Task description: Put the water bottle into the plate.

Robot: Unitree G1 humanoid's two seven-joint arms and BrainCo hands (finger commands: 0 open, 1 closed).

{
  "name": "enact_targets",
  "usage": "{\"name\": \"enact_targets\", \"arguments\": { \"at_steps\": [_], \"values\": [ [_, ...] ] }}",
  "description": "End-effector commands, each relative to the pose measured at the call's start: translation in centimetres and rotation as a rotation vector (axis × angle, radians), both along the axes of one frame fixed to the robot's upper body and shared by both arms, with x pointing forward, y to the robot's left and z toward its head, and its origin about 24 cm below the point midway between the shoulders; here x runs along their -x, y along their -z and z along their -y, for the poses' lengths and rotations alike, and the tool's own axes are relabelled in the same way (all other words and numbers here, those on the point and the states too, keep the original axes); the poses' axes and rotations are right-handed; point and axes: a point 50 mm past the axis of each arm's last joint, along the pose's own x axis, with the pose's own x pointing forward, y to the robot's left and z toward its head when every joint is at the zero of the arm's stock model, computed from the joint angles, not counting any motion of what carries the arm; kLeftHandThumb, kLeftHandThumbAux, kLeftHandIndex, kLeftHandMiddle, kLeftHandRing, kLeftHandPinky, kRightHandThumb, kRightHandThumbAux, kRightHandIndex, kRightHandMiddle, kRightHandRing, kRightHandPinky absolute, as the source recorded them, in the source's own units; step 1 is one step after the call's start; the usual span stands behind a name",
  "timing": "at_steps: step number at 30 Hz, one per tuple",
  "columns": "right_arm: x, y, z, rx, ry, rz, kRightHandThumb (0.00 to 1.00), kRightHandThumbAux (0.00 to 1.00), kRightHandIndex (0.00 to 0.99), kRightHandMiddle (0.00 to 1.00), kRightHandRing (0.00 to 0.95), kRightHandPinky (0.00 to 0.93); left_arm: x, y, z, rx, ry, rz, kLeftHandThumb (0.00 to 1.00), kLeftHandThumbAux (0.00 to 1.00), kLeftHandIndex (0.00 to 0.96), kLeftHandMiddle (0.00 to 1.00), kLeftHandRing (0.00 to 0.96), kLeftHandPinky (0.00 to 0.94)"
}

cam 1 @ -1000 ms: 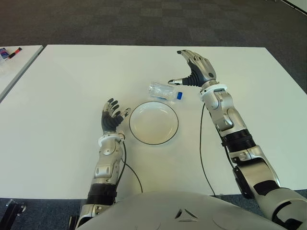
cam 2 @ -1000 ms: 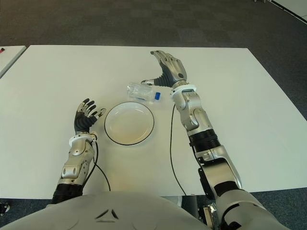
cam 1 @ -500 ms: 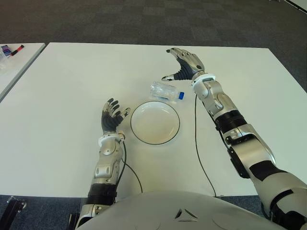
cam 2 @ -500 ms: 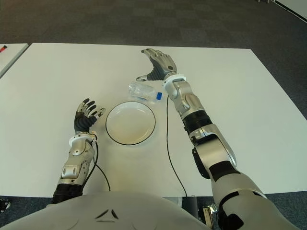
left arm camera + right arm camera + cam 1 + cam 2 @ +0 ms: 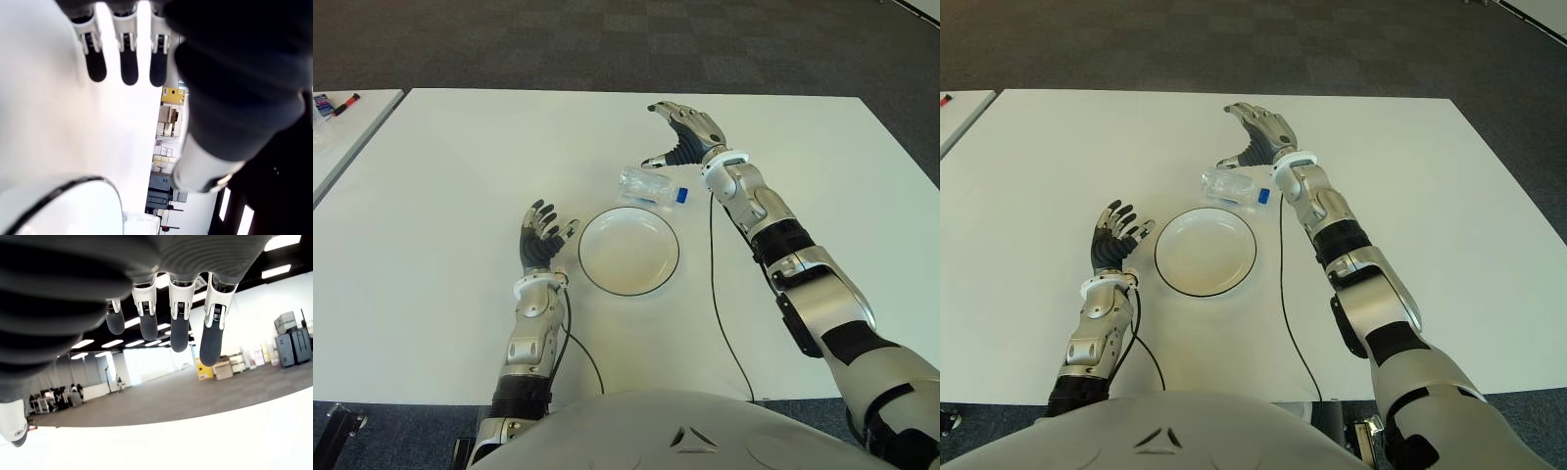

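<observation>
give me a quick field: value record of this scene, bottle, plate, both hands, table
water bottle: lying on its side on the table, blue cap toward the robot's right, just beyond the plate, not in it
plate: white with dark rim, empty, centre of table
right hand: open, fingers spread, holding nothing, just past the bottle's cap end
left hand: open, idle, on the plate's left side
table: white
task state: bottle not yet grasped
</observation>
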Motion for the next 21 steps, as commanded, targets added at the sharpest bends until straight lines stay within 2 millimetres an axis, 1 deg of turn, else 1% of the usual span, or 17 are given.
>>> {"name": "enact_targets", "arguments": {
  "at_steps": [1, 10, 21],
  "values": [
    [-0.2, 0.2, -0.1, 0.009, -0.009, -0.008, 0.684, 0.531, 0.09, 0.114, 0.169, 0.304, 0.2, 0.2, 1.6, 0.07, -0.023, -0.019, 0.103, 0.938, 0.151, 0.2, 0.182, 0.203],
    [-0.6, 0.8, 0.0, 0.031, -0.002, -0.033, 0.675, 0.533, 0.081, 0.124, 0.162, 0.256, 0.2, 0.1, 1.6, 0.073, -0.011, -0.018, 0.095, 0.956, 0.155, 0.195, 0.176, 0.195],
    [-1.0, 1.3, 0.0, 0.049, 0.011, -0.06, 0.663, 0.539, 0.071, 0.128, 0.151, 0.237, 0.1, 0.1, 1.5, 0.071, 0.001, -0.013, 0.085, 0.959, 0.144, 0.183, 0.167, 0.184]
  ]
}}
